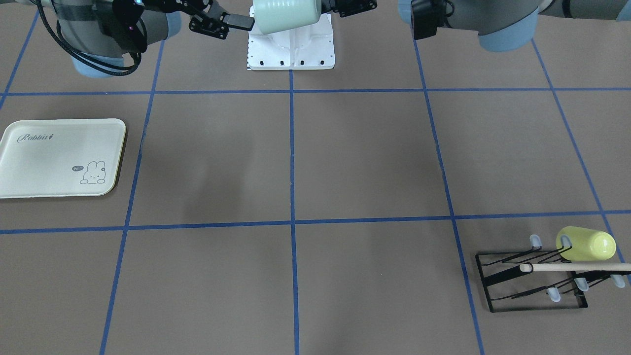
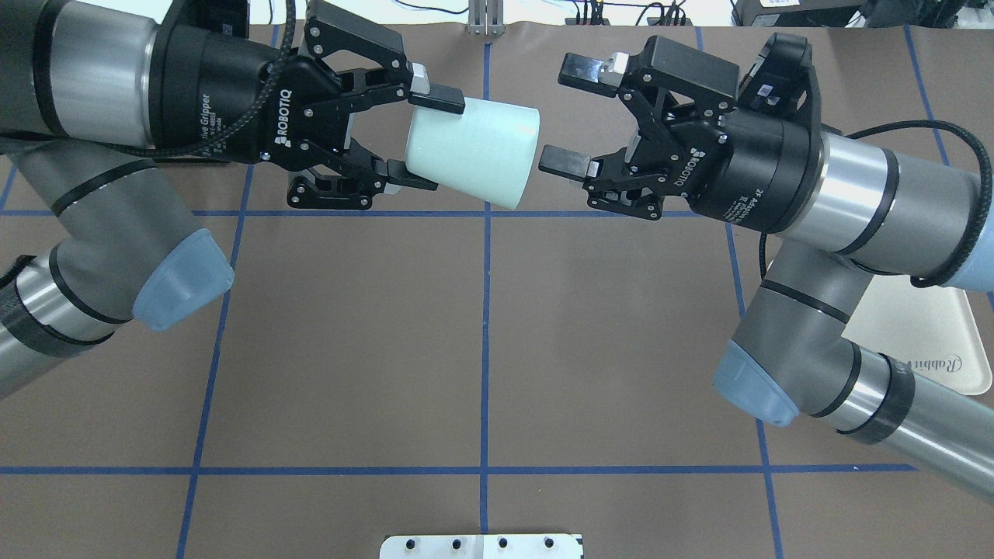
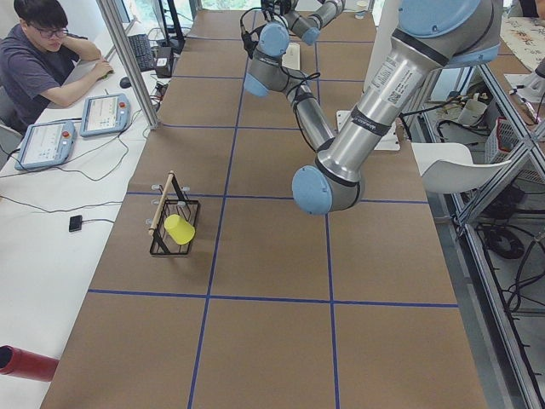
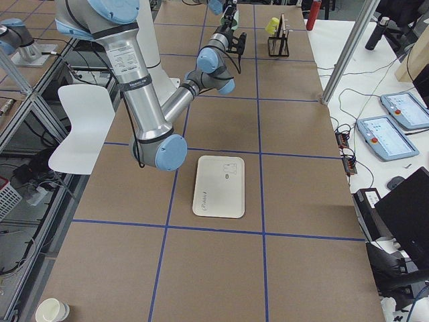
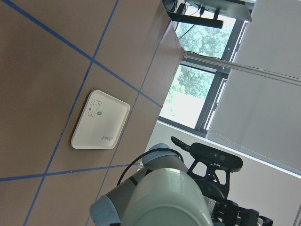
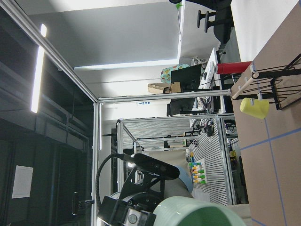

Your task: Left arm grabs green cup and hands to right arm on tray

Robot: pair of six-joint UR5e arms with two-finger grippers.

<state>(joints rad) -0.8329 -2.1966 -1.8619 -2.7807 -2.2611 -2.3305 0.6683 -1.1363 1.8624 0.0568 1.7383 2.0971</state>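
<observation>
Green cup (image 2: 474, 155) held in mid-air between two facing grippers, hand-over not yet made.

Left gripper (image 2: 425, 140) clamps the cup's narrow base end. The cup lies on its side, its long axis running left to right and its wide mouth toward the right gripper (image 2: 571, 115). That gripper is spread wide and holds nothing; its lower finger is just beside the rim and its upper finger is clear of it. Both arms reach in level above the middle of the counter (image 2: 481, 349), wrists pointing at each other. The right gripper probably has to advance along the cup's axis before closing. The tray (image 1: 49, 153) lies well apart on the counter's right side.
</observation>
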